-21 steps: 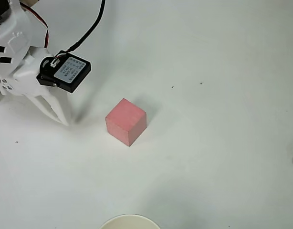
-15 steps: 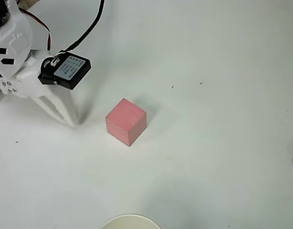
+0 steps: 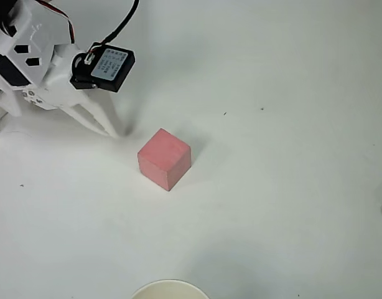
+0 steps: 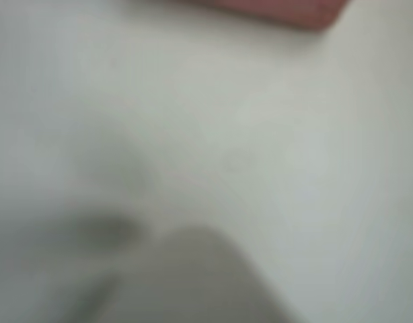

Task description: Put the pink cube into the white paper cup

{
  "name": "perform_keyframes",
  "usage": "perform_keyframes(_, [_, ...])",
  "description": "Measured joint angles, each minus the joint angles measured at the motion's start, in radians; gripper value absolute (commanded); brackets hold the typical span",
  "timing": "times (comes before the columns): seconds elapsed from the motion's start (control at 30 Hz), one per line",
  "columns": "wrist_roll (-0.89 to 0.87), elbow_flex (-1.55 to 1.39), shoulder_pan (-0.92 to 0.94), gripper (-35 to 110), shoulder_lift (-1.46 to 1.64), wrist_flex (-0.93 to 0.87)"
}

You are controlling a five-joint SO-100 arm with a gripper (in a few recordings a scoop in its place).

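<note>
my pincer (image 3: 110,128), its spread impossible to tell, needed centring squarely over the pink cube (image 3: 164,158) mid-desk before closing.

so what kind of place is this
Probably a tabletop robot test setup: a plain white table, a white gripper with a wired camera, and two props, a pink cube and a cup.

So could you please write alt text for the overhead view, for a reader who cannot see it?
A pink cube sits alone on a white table, with the white gripper reaching in from the upper left, its tip just short of the cube. The white paper cup peeks in at the bottom edge.
</note>
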State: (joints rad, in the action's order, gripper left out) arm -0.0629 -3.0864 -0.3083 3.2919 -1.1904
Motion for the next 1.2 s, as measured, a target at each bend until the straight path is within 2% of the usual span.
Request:
perform_keyframes(0.23, [0.020,0.112,0.020,0,-0.055,0.032])
perform_keyframes(0.47, [0.055,0.397,0.034,0,-0.439,0.046])
perform_keyframes(0.67, [0.058,0.491,0.038,0,-0.589,0.126])
perform_keyframes(0.83, [0.058,0.499,0.038,9,-0.721,0.169])
perform_keyframes(1.03, [0.058,0.638,0.038,14,-0.940,0.187])
perform_keyframes(1.2, [0.058,0.683,0.038,19,-0.991,0.209])
